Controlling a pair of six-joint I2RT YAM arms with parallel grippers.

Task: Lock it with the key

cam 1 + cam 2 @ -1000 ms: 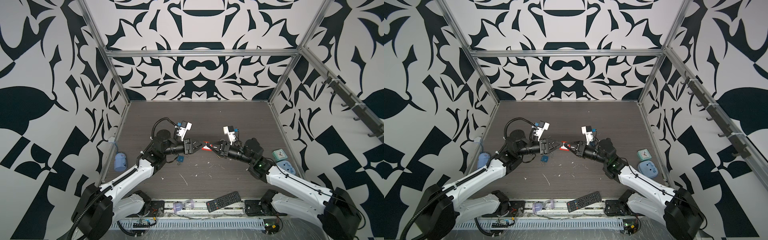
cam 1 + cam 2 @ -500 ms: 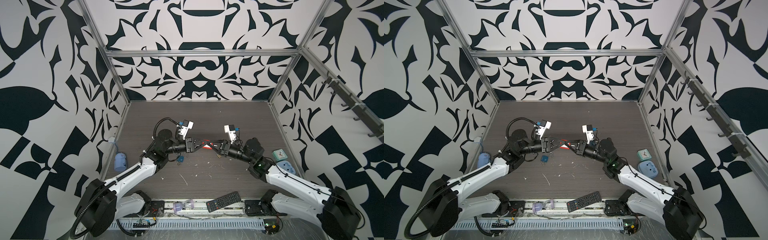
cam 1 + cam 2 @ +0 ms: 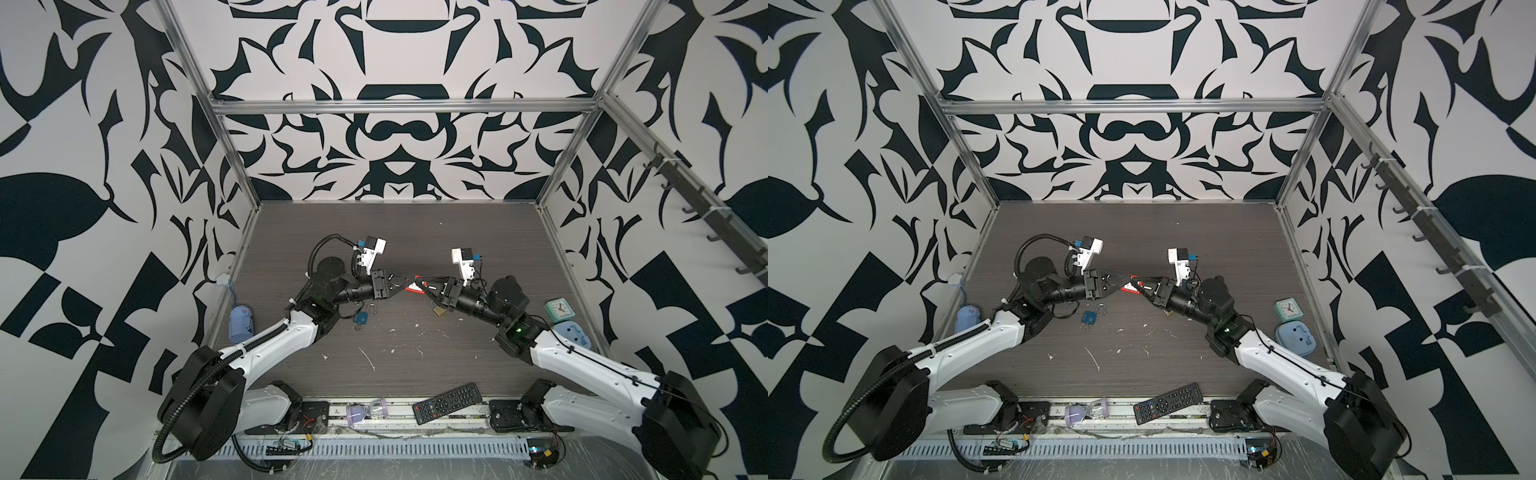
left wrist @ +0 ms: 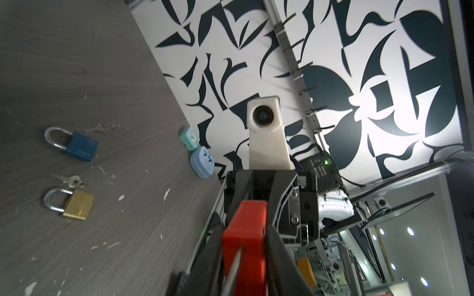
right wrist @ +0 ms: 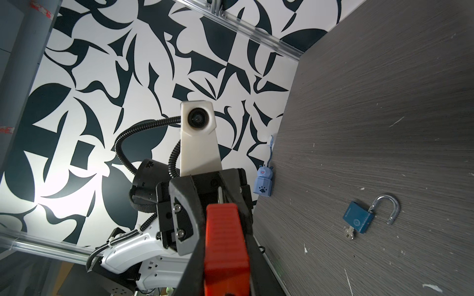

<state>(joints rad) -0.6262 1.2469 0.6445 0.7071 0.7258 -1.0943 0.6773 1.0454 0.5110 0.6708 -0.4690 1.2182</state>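
Where the two arms meet: well above the dark wood-grain table (image 3: 399,232), a little below the middle of the frame in both top views, both grippers' tips come together on one small red padlock (image 3: 412,289).
Right gripper (image 3: 424,284): comes in from the right of the frame. Its jaws stand narrow and are clamped on the lock. In the right wrist view the ribbed red padlock (image 5: 227,251) fills the gap between its fingers.
Left gripper (image 3: 409,280): comes in from the left of the frame. Its jaws stand close together on either side of the lock's near end and of a thin metal piece (image 4: 234,264) that sticks out of it. Whether they pinch it I cannot tell.
Thin metal piece: too blurred to tell whether it is a key or the shackle.
Blue padlock (image 3: 360,319): lies flat on the table, below the left gripper and left of centre. Its shackle is swung open and a key (image 5: 349,233) sits in its base.
Brass padlock (image 3: 437,311): lies on the table under the right gripper, partly hidden in the top views. In the left wrist view its shackle looks shut, and loose keys (image 4: 70,179) lie just beside it.
Teal clock (image 3: 559,308): stands at the table's right edge.
Blue adapter (image 3: 571,332): lies just below the clock.
Remote (image 3: 448,403): lies at bottom centre, tilted across the table's front edge.
Blue toy (image 3: 240,326): stands at the table's left edge.
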